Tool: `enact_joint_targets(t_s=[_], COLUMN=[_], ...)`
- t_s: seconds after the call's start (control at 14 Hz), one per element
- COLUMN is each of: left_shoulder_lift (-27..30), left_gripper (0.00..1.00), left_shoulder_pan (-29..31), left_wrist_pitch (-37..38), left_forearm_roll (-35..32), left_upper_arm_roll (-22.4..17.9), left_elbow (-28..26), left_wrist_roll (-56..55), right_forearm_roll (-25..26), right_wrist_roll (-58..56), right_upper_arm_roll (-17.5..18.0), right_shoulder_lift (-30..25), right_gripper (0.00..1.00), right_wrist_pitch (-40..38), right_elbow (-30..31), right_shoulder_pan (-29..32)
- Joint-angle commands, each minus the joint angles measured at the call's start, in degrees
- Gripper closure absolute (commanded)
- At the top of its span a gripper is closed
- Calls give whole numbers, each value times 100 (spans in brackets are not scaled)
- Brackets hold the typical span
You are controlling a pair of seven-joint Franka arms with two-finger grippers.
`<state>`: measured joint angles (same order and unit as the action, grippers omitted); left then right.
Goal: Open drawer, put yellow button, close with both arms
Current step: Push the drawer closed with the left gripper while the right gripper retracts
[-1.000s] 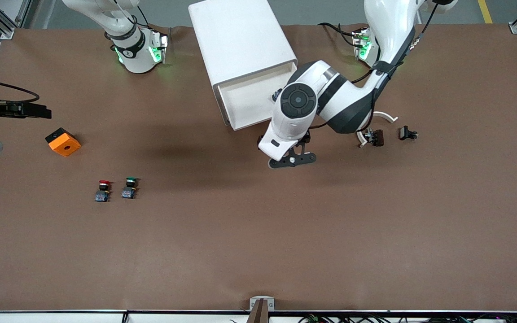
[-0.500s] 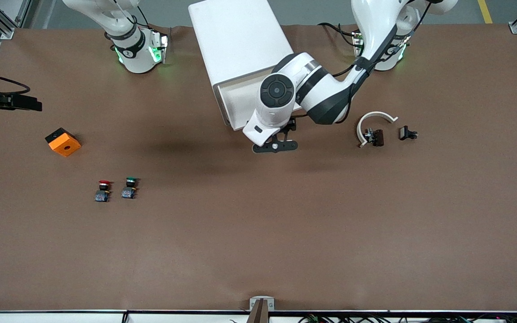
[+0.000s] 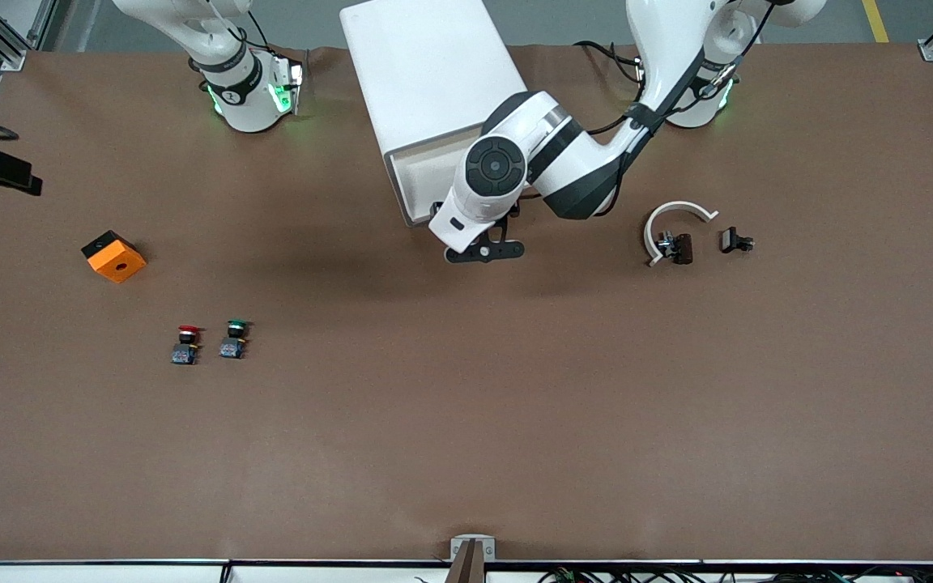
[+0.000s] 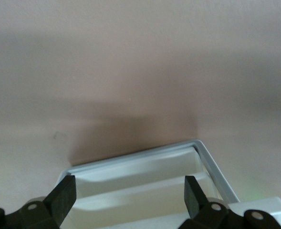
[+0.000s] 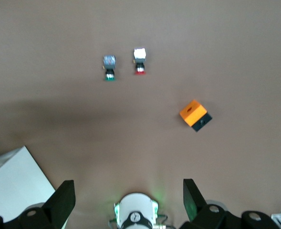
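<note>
The white cabinet [image 3: 426, 73] stands between the two arm bases, and its uppermost drawer [image 3: 414, 182] is pulled out. My left gripper [image 3: 466, 235] hangs over the drawer's front end with its fingers open and empty. In the left wrist view my left gripper [image 4: 128, 198] is spread above the drawer's pale rim [image 4: 145, 155] and bare inside. The yellow button is hidden. My right gripper [image 5: 128, 202] is open and empty, high over its own base [image 5: 135, 214]. In the front view the right hand [image 3: 5, 170] shows only at the edge.
A red-capped button [image 3: 187, 343] and a green-capped button [image 3: 233, 338] stand side by side toward the right arm's end, with an orange box [image 3: 114, 256] farther from the camera. A white curved piece [image 3: 673, 223] and small black parts [image 3: 735, 240] lie toward the left arm's end.
My left arm has swung from beside the drawer to over its front end, hiding part of the drawer's inside. My right hand has drifted farther out of the front view.
</note>
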<state>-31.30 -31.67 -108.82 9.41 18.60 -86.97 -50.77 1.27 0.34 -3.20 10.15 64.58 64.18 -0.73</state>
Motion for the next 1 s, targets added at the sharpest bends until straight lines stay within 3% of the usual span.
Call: enact_joint_targets(t_s=[0.0, 0.14, 0.36, 0.57, 0.93], left_shoulder_lift=[159, 168, 168, 186, 186], left_gripper=[0, 0, 0, 0, 0], left_shoulder_pan=[-6, -6, -6, 2, -6], left_wrist_pitch=[-25, -25, -25, -25, -25], left_forearm_roll=[341, 718, 1044, 1106, 1106], left_upper_arm_roll=[47, 73, 108, 231, 504], left_elbow=[-188, -267, -294, -337, -478], left_wrist_roll=[-152, -380, -1135, -1550, -1928], right_forearm_roll=[-22, -118, -136, -136, -136], right_wrist_roll=[-87, -113, -149, -148, -148], right_upper_arm_roll=[39, 57, 57, 57, 74], right_shoulder_lift=[-337, -574, -864, -1470, -1823], right_gripper=[0, 0, 0, 0, 0], right_wrist_pitch=[194, 431, 625, 1099, 1118], right_elbow=[418, 813, 1201, 2026, 2195], right_shoulder_pan=[116, 476, 486, 433, 389])
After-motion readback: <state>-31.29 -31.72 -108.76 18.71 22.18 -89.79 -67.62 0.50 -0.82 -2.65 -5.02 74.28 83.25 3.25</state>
